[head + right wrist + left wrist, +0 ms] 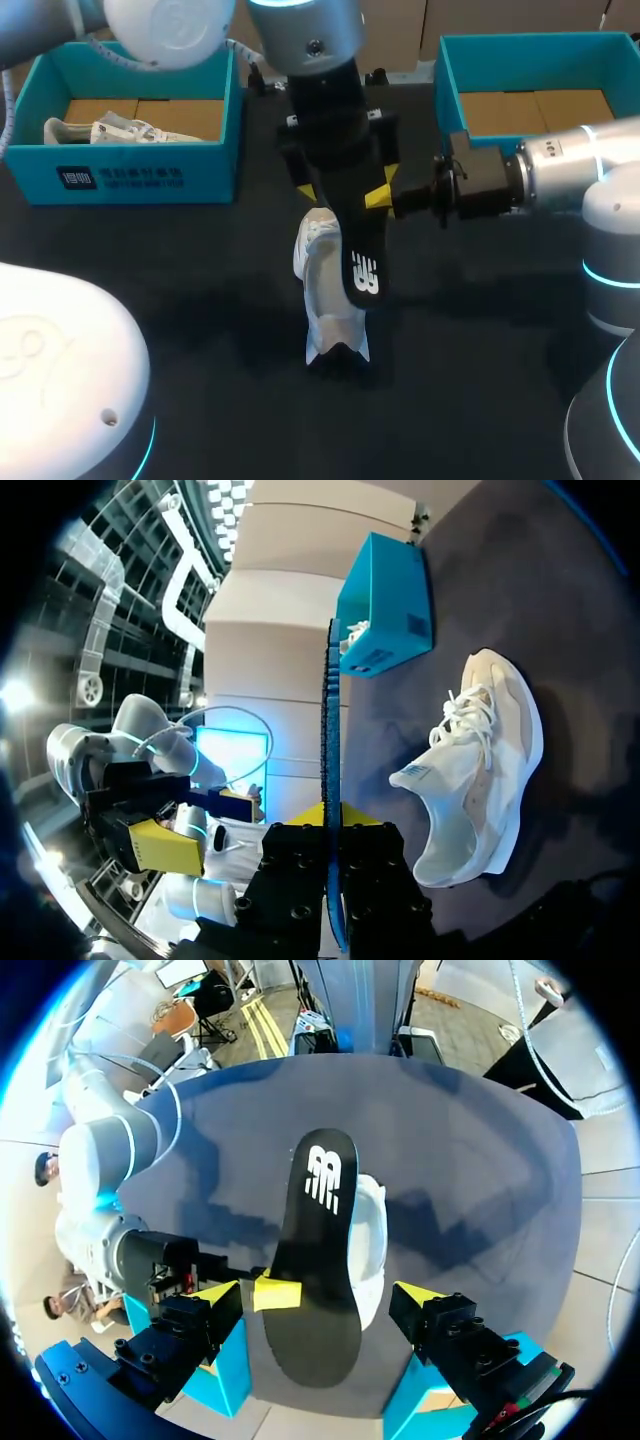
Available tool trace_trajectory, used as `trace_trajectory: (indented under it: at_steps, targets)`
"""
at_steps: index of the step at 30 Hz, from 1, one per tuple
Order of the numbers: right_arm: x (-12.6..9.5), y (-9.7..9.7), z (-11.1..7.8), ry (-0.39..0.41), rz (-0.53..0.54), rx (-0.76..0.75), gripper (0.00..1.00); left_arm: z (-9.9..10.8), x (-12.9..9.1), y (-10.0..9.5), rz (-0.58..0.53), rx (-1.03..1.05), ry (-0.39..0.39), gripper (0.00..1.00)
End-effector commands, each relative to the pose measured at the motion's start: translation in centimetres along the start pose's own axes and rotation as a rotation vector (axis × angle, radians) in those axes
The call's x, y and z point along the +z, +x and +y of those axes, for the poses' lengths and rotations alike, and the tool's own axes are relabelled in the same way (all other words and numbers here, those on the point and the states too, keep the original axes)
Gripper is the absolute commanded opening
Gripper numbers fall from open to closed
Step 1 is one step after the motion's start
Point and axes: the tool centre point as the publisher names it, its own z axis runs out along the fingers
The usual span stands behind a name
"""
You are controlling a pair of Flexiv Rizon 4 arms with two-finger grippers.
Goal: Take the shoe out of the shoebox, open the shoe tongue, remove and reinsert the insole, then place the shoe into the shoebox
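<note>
Above the table (200, 320), in the head view, the right gripper (377, 199) pinches the black insole (362, 262) over the white shoe (322, 300) (which rests on that table). Left wrist view: the left gripper (318, 1295) gapes wide. Right wrist view: the insole sits edge-on in the clamp.

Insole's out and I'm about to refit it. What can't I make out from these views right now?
Shoe opening: head view, the insole covers its right edge; left wrist view, the insole lies across it.
Insole faces: right wrist view shows only its edge.
Right gripper: head view, one fingertip hidden behind the insole.
Left shoebox: head view, left arm cuts off its far wall.
</note>
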Motion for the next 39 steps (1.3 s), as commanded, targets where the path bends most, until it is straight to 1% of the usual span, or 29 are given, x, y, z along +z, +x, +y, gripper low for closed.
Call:
trace_trajectory:
  at_steps: [1, 7, 9, 12, 14, 15, 18, 20, 22, 26, 28, 30, 34, 38, 39]
  targets:
    - [0.2, 0.0, 0.0, -0.003, -0.002, 0.0, 0.0, 0.0, 0.0, 0.3, -0.008, -0.005, -0.005, 1.0]
    - [0.2, 0.1, -0.1, -0.008, -0.004, 0.0, 0.0, -0.2, -0.2, 0.8, -0.081, -0.005, -0.01, 1.0]
    - [0.3, 0.1, -0.1, -0.008, -0.004, 0.002, 0.0, -0.3, -0.2, 1.0, -0.121, -0.002, -0.018, 1.0]
    - [0.4, 0.2, -0.1, -0.007, -0.003, 0.004, 0.0, -0.5, -0.2, 1.5, -0.177, -0.007, -0.013, 1.0]
    - [0.4, 0.2, -0.1, -0.006, -0.004, 0.005, 0.0, -0.6, -0.1, 1.8, -0.233, -0.017, -0.002, 1.0]
    - [0.4, 0.2, -0.1, -0.006, -0.004, 0.005, 0.0, -0.6, -0.1, 2.0, -0.234, -0.02, 0.001, 1.0]
    - [0.4, 0.2, -0.1, -0.007, -0.006, 0.007, 0.0, -0.6, -0.1, 2.6, -0.296, -0.008, 0.014, 1.0]
    - [0.4, 0.3, -0.1, -0.009, -0.008, 0.008, 0.0, -0.7, -0.3, 2.9, -0.358, -0.006, 0.034, 1.0]
    - [0.3, 0.3, -0.1, -0.01, -0.009, 0.008, 0.0, -0.7, -0.4, 3.0, -0.393, 0.034, 0.031, 1.0]
    - [0.2, 0.4, -0.3, -0.016, -0.014, 0.01, 0.0, -0.9, -1.0, 3.5, -0.493, 0.05, 0.001, 1.0]
    - [0.1, 0.5, -0.3, -0.019, -0.016, 0.011, 0.0, -1.1, -1.1, 3.5, -0.523, 0.067, -0.01, 1.0]
    - [0.0, 0.6, -0.4, -0.022, -0.018, 0.011, 0.0, -1.1, -1.4, 3.6, -0.601, 0.075, -0.017, 1.0]
    - [0.0, 0.6, -0.4, -0.023, -0.022, 0.012, 0.0, -1.1, -1.6, 3.9, -0.708, 0.052, -0.038, 1.0]
    - [-0.1, 0.7, -0.5, -0.025, -0.025, 0.013, 0.0, -1.1, -1.2, 4.4, -0.798, 0.047, -0.025, 1.0]
    - [-0.1, 0.8, -0.5, -0.025, -0.025, 0.013, 0.0, -1.0, -1.1, 4.5, -0.839, 0.051, -0.012, 1.0]
